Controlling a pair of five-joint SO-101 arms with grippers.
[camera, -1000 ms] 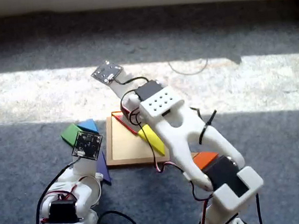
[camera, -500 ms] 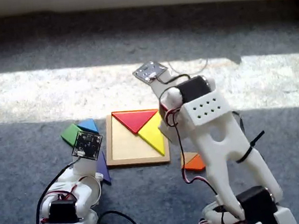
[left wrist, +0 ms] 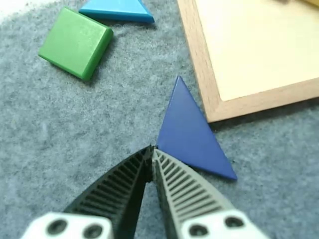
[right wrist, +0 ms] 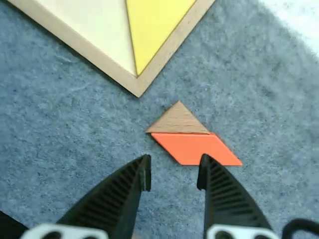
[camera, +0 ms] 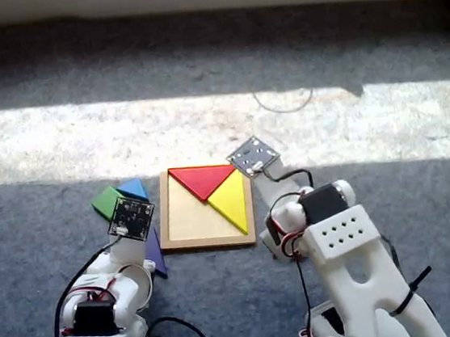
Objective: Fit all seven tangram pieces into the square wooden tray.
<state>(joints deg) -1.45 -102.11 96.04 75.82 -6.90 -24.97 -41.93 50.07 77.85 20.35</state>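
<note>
The square wooden tray (camera: pixel 166 212) holds a red triangle (camera: pixel 202 179) and a yellow triangle (camera: pixel 233 201). My right gripper (right wrist: pixel 173 169) is open just above the carpet. An orange parallelogram (right wrist: pixel 197 148) and a wood-coloured triangle (right wrist: pixel 178 119) lie side by side right ahead of its tips, near the tray corner (right wrist: pixel 138 88). My left gripper (left wrist: pixel 151 149) is shut and empty. Its tips sit at the edge of a dark blue triangle (left wrist: pixel 189 134) beside the tray rim (left wrist: pixel 199 64). A green square (left wrist: pixel 76 43) and a light blue triangle (left wrist: pixel 117 10) lie farther off.
The right arm (camera: pixel 339 241) stands over the carpet to the right of the tray. The left arm (camera: pixel 103 312) sits at the near left. A thin wire loop (camera: pixel 282 101) lies on the sunlit strip beyond the tray.
The right arm has drawn back from over the tray to the near right, leaving the yellow triangle lying in the tray. The left arm has kept still.
</note>
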